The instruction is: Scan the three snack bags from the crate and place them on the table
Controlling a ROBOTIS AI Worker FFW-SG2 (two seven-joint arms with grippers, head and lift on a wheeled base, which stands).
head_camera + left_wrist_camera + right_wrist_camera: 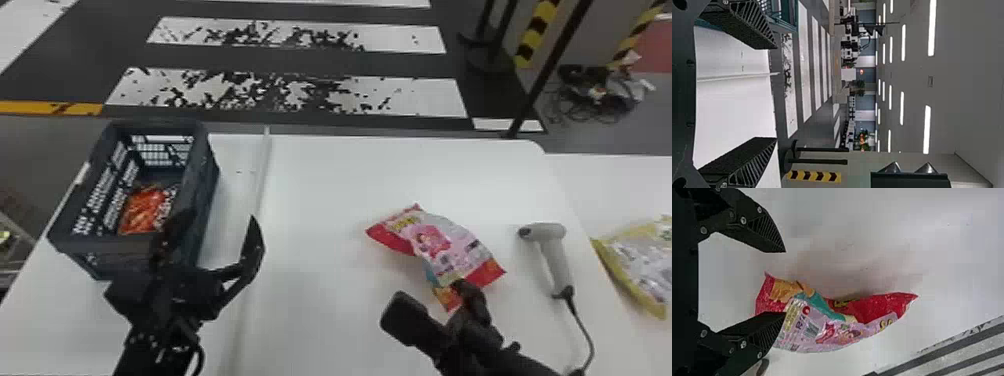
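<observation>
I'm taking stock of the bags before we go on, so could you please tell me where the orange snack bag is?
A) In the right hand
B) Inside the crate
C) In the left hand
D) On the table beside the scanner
B: the orange snack bag lies within the walls of the dark crate, visible through its open top.

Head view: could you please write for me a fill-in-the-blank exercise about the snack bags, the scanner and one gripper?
The orange snack bag lies inside the ____.
The pink snack bag lies to the ____ of the scanner.
The snack bag at the right edge has a ____ border.
The fingers of the left gripper stand apart, so it is ____.

Missing words: crate; left; yellow; open.
</observation>
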